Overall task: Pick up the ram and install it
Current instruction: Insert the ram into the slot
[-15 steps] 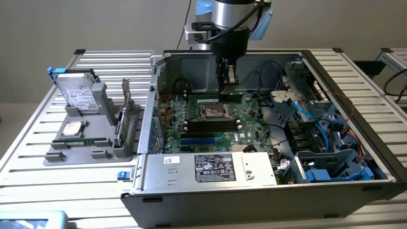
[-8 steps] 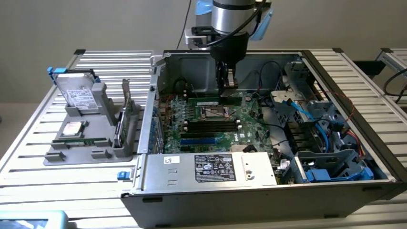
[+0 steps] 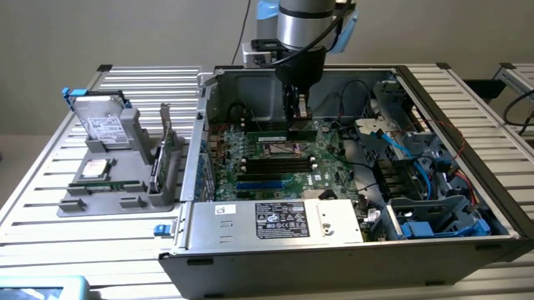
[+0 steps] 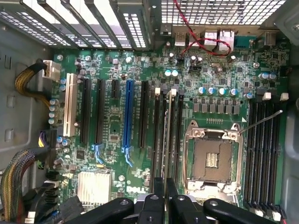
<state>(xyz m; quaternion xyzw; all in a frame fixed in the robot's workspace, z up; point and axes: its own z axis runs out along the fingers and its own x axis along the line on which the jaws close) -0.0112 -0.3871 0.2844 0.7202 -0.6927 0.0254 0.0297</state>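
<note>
The ram (image 3: 279,134) is a thin green stick standing on its long edge low over the motherboard (image 3: 250,172), inside the open computer case. My gripper (image 3: 296,117) reaches straight down from above and is shut on the ram's top edge. In the wrist view the ram (image 4: 167,135) shows edge-on as a thin line between my two black fingertips (image 4: 159,193). It lies along one of the black memory slots (image 4: 156,140) beside the CPU socket (image 4: 212,158). I cannot tell whether it is seated in the slot.
A second bank of black memory slots (image 4: 264,149) lies on the socket's other side. The silver power supply (image 3: 276,219) fills the case front, and blue cables (image 3: 417,162) crowd the exterior view's right. A grey holder (image 3: 117,200) outside the case carries a hard drive (image 3: 104,125) and an upright card (image 3: 165,144).
</note>
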